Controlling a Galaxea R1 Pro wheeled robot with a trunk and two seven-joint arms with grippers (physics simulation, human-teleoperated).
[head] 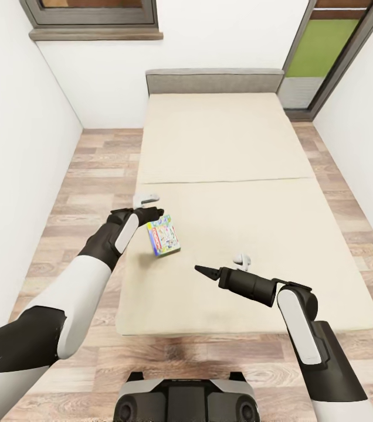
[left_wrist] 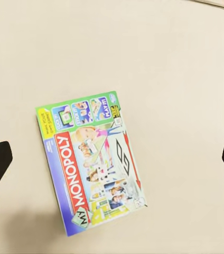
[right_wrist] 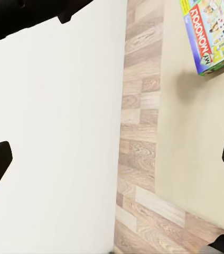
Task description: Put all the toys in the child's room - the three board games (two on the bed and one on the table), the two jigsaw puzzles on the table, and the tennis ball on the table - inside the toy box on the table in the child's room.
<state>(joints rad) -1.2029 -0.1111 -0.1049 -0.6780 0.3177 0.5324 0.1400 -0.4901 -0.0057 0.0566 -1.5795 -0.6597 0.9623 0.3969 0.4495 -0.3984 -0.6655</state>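
One board game, a green-bordered "MY MONOPOLY" box with a red logo, lies flat on the cream bed near its left edge. My left gripper hovers open just above and left of the box. In the left wrist view the board game lies on the mattress below the wide-spread fingers of the left gripper. My right gripper hangs open over the bed's front part, right of the box, holding nothing. The right wrist view catches the board game at a corner, beyond the right gripper.
Wood-plank floor runs along both sides of the bed between white walls. A grey headboard stands at the far end, a window at the back left, a doorway at the back right. My base is at the bed's foot.
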